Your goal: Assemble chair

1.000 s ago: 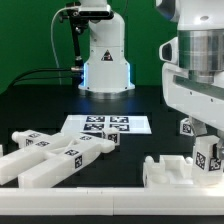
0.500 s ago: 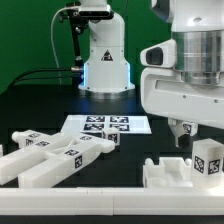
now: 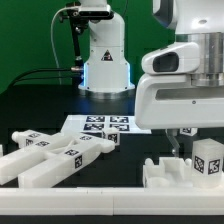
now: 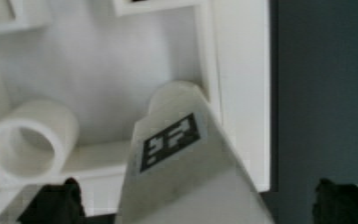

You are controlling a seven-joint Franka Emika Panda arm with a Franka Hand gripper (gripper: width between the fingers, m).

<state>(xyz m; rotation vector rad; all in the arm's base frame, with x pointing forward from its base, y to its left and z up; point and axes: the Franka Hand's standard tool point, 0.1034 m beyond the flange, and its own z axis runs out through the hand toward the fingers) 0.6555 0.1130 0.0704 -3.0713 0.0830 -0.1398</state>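
Observation:
The chair is in loose white parts. Long tagged bars [image 3: 55, 158] lie at the exterior view's left. At the exterior view's right, a white panel [image 3: 165, 172] carries a small upright tagged piece [image 3: 208, 158]. My gripper [image 3: 185, 142] hangs just above that piece and is open. In the wrist view the tagged piece [image 4: 179, 140] stands between my gripper's [image 4: 197, 205] two dark fingertips [image 4: 55, 200], with a gap on each side. A short round peg [image 4: 34, 145] sits beside it on the panel.
The marker board [image 3: 105, 125] lies flat in the middle of the black table. A second robot base [image 3: 105, 60] stands at the back. A long white rail [image 3: 90, 203] runs along the front edge.
The jaws have opened and let go of the tagged piece. The hand has come down a little, and the piece stays on the panel.

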